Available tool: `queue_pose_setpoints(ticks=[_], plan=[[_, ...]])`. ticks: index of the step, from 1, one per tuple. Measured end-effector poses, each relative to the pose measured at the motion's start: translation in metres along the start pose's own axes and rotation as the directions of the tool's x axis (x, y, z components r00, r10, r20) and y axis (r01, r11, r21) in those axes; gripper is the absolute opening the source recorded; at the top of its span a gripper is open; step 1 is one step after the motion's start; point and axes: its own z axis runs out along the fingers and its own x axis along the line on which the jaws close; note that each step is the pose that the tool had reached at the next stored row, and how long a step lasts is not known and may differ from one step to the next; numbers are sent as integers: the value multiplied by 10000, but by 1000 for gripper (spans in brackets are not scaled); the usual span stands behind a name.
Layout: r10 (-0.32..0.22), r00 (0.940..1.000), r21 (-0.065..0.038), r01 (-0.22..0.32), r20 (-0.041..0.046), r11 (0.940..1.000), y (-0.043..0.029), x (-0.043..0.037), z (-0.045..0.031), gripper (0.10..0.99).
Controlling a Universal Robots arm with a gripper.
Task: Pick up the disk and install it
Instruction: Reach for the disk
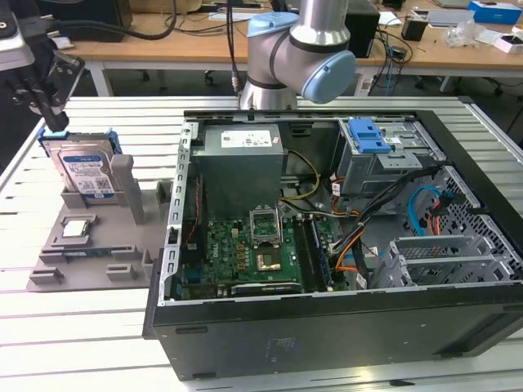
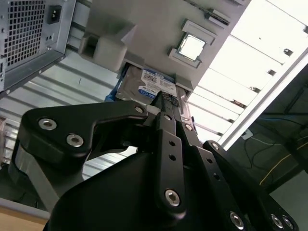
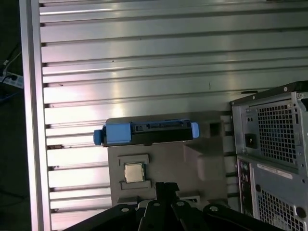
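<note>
Your pincer (image 1: 49,118) hangs close above the disk (image 1: 82,173), fingers drawn together and holding nothing, as both wrist views suggest; whether a fingertip touches the drive's upper edge cannot be told. The disk stands on edge in a slot of the grey holder (image 1: 106,241), label facing the exterior camera, with blue carrier rails (image 1: 55,135) framing it. Expect a stiff, dense metal block, heavier than its slim shape suggests, with smooth faces that could slip and electronics that will not forgive a knock. The firmest hold looks to be across the two flat faces near the upper edge, between the rails; the blue plastic probably flexes and makes a poor grip. Just in front of the drive, a small square chip (image 1: 75,229) lies flat in its own recess on the same holder. The holder rests on the slatted metal worktop (image 1: 73,327), just beside the open computer case (image 1: 327,335) on the exterior view's left. Inside the case you see the green motherboard (image 1: 253,253), the grey power-supply box (image 1: 241,159) and a drive bay with a blue latch (image 1: 368,135). Behind the case rises the arm (image 1: 302,49), and beyond it stand cluttered desks (image 1: 441,45).
</note>
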Motion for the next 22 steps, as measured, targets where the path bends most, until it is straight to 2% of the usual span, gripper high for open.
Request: queue_pose_setpoints(ticks=[4,12,22], plan=[[1,10000,7,-1,1,10000,22,164,21,106],[0,10000,24,0,2,10000,73,378,54,106],[-1,10000,25,1,1,10000,88,390,60,106]])
